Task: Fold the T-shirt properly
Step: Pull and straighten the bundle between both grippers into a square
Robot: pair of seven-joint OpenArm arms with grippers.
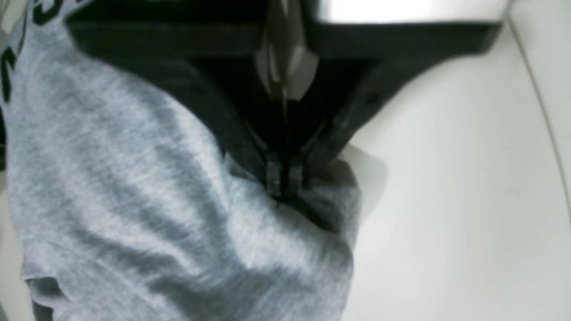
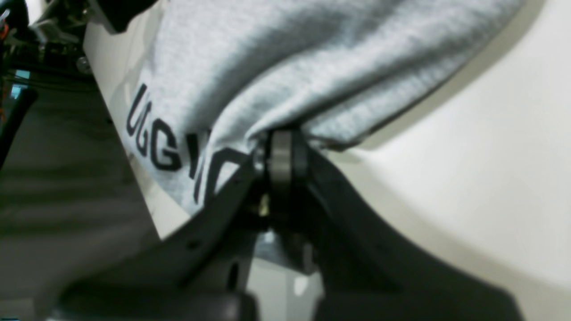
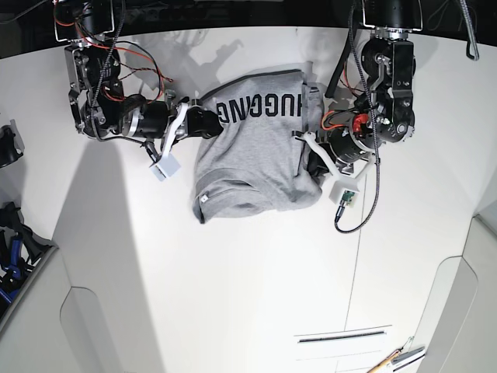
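Note:
The heather-grey T-shirt (image 3: 260,155) lies bunched on the white table, its black lettering (image 3: 260,109) facing up near the far edge. My right gripper (image 3: 210,123) is on the shirt's left edge beside the lettering. In the right wrist view this gripper (image 2: 281,149) is shut on a fold of the T-shirt (image 2: 312,62). My left gripper (image 3: 311,158) is at the shirt's right edge. The left wrist view shows that gripper (image 1: 283,185) shut on a pinch of the T-shirt (image 1: 134,187), with cloth draping to the left.
The table (image 3: 233,295) has panel seams at the lower right. A small wrist camera board on a cable (image 3: 347,198) hangs by the left arm. Dark equipment (image 3: 8,148) and blue items (image 3: 12,256) sit past the left edge. Tools (image 3: 396,359) lie at the bottom right.

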